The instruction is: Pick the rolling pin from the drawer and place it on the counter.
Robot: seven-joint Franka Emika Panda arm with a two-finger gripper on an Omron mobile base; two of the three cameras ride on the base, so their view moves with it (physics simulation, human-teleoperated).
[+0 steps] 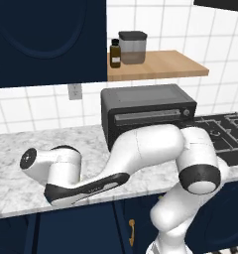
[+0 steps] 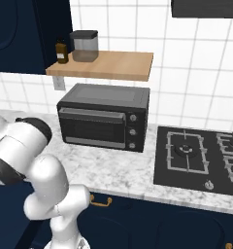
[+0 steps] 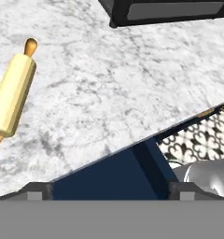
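The rolling pin, pale cream with an orange-tan handle at each end, lies flat on the white marble counter at the left of the hand view. My gripper is open, its fingertips far apart with nothing between them, hovering off the counter's front edge and away from the pin. Below that edge is a dark navy panel; whether it is the drawer I cannot tell. In the left base view my arm stretches left over the counter and hides the pin.
A black toaster oven stands at the back of the counter, right of my hand. The black stove lies further right. A wooden shelf above holds a jar and a bottle. Patterned floor shows below the counter edge.
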